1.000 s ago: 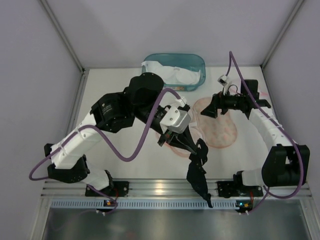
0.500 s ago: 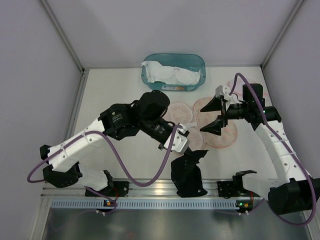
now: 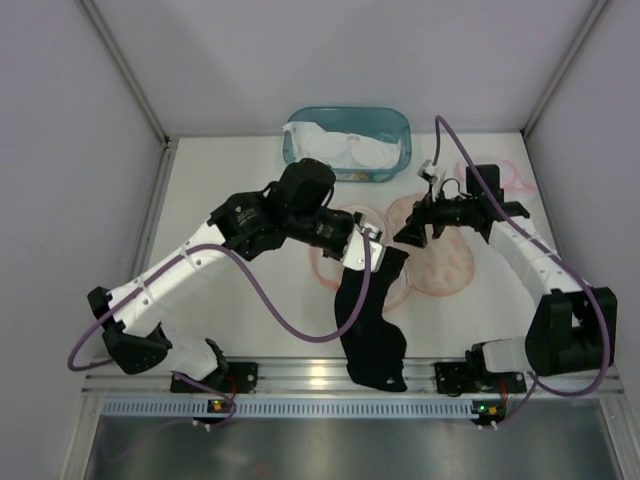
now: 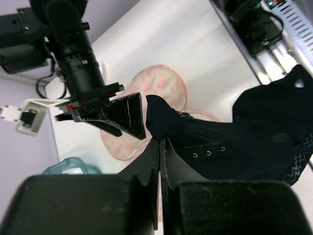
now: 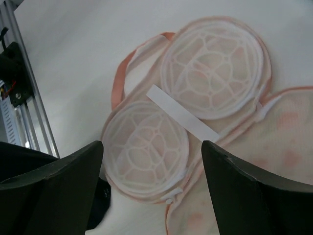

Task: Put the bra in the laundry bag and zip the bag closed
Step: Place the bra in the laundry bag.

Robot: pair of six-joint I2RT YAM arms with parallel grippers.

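Note:
The black bra [image 3: 372,335] hangs from my left gripper [image 3: 368,250], which is shut on one end of it; the rest trails down toward the table's near edge. In the left wrist view the shut gripper [image 4: 160,143] pinches the bra [image 4: 244,132] beside its hook-and-eye band. The pink laundry bag [image 3: 445,265] lies spread open on the table, its two white mesh domes [image 5: 146,147] facing up. My right gripper [image 3: 413,228] hovers open over the bag [image 5: 234,196], nothing between its fingers [image 5: 54,186], close to the left gripper.
A teal basket [image 3: 398,122] with white garments stands at the back of the table. A white label strip [image 5: 183,113] lies across the bag between the domes. The metal rail [image 3: 320,375] and arm bases line the near edge.
My left gripper has carried the bra lower and farther back, over the bag's left half. The right gripper has barely moved, its jaws slightly narrower.

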